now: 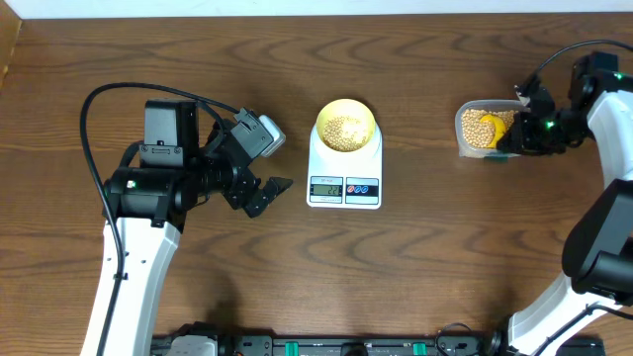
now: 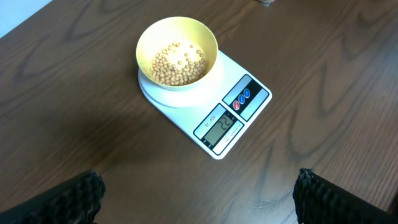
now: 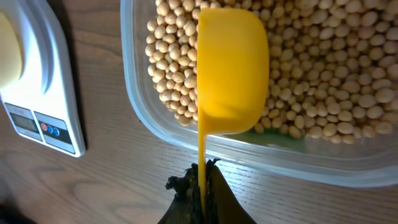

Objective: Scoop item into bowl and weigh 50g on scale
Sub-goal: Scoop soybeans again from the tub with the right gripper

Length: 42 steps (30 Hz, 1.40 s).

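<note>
The pale-yellow bowl (image 1: 344,125) sits on the white scale (image 1: 344,188) at the table's middle, with a layer of tan beans (image 2: 178,65) in it; the bowl (image 2: 177,53) and the scale (image 2: 233,118) also show in the left wrist view. My right gripper (image 3: 204,171) is shut on the handle of a bright yellow scoop (image 3: 231,68), held with its back up over the beans (image 3: 329,68) in the clear tub (image 1: 482,127). My left gripper (image 1: 265,194) is open and empty, left of the scale.
The scale's edge (image 3: 43,93) shows left of the tub (image 3: 249,152) in the right wrist view. Black cables loop above the left arm (image 1: 148,188). A rail with fittings (image 1: 326,346) runs along the table's front edge.
</note>
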Each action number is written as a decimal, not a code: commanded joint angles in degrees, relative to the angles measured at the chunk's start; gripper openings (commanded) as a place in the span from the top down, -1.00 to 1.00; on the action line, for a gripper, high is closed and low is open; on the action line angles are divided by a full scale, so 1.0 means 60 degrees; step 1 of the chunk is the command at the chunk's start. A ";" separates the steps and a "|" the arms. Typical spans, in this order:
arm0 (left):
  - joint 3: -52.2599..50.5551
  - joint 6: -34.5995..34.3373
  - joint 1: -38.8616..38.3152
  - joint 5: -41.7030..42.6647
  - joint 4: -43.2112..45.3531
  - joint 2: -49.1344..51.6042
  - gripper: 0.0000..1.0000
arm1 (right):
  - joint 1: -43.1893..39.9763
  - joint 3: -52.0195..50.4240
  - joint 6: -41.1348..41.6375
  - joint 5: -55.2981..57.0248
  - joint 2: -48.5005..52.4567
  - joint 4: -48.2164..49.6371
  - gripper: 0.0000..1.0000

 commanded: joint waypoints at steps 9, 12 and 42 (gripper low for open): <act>0.0142 -0.0117 0.0040 0.0084 -0.0004 0.0000 -0.98 | -0.0219 -0.0106 -0.0295 -0.0543 0.0029 -0.0055 0.98; 0.0142 -0.0120 0.0040 0.0084 -0.0004 0.0000 -0.98 | -0.0219 -0.0113 -0.0299 -0.0561 0.0033 -0.0058 0.98; 0.0138 -0.0120 0.0040 0.0084 -0.0004 0.0000 -0.98 | -0.0627 -0.0361 -0.0699 -0.1486 0.0029 -0.0091 0.98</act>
